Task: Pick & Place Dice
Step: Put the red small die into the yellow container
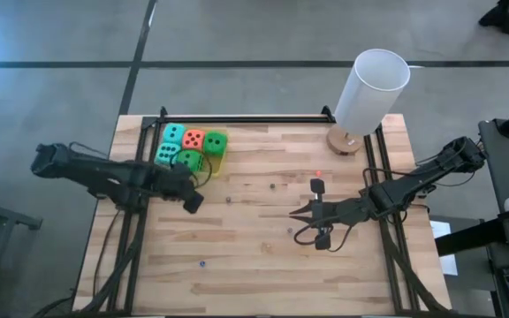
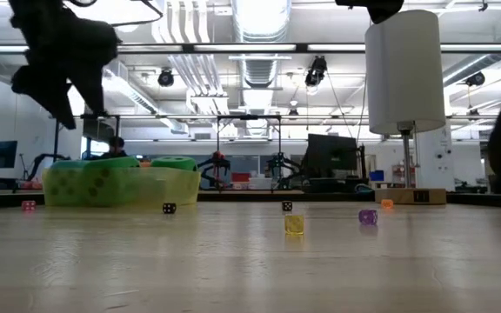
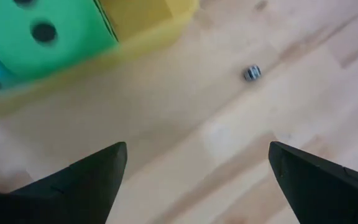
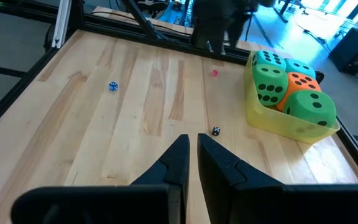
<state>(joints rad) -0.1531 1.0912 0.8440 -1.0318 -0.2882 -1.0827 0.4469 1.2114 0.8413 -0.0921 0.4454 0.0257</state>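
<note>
Across the wooden table [image 1: 254, 256] I see the dice [image 1: 191, 147] packed in the yellow tray [image 1: 222, 139] at eleven o'clock, likely light, squashy foam best pinched across opposite faces, with my left gripper [image 1: 194, 200] wide open, empty, beside them and the right gripper [image 1: 297, 214] closed, idle.

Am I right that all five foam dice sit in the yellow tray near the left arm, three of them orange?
Not quite. Only one of the dice in the yellow tray is orange; two are green, two teal, as the high view shows. The tray does sit by the left gripper.
</note>
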